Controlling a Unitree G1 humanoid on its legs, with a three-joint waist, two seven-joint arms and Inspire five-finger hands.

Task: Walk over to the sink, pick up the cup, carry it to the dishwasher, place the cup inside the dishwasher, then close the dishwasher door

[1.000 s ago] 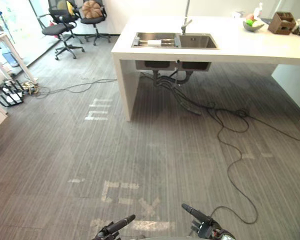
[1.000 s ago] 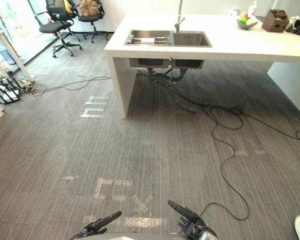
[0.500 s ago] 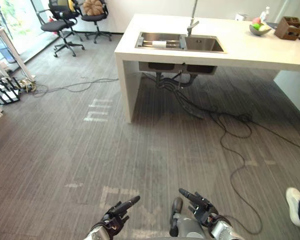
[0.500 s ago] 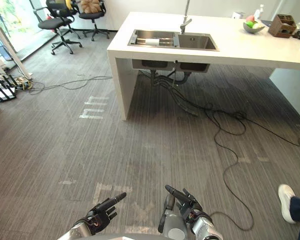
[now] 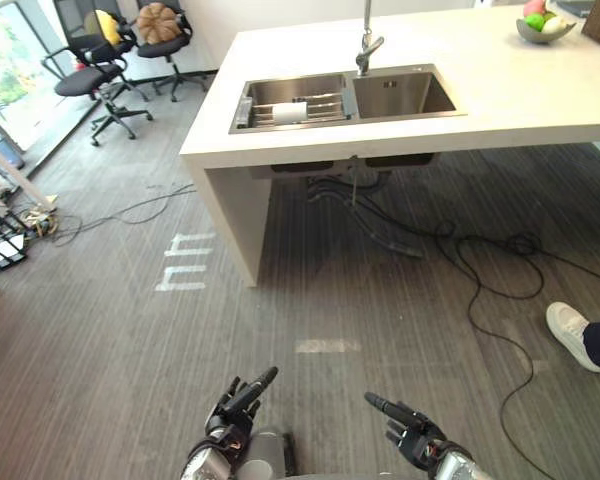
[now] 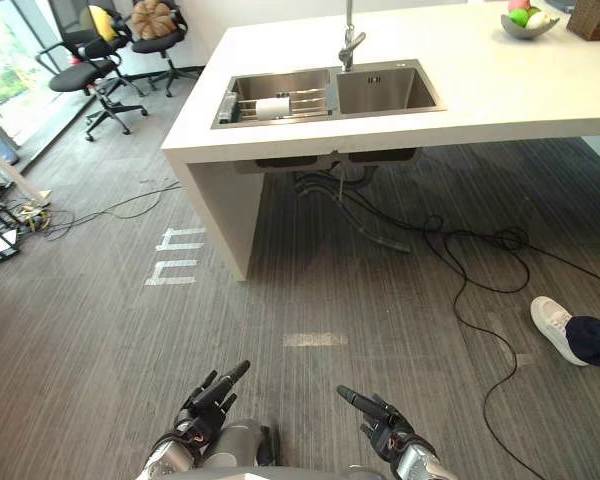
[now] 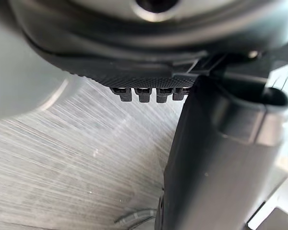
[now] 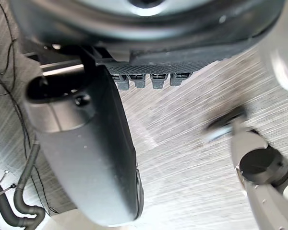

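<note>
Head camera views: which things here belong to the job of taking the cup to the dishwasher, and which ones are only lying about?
For the job:
sink
white object, probably the cup, on the rack in the left basin
left hand and right hand, both open

Lying about:
office chairs
fruit bowl
floor cables
a person's shoe

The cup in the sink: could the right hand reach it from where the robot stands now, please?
Probably not yet. The right hand hangs open low over the floor, while the cup lies in the sink well ahead; walking closer looks unobstructed.
</note>
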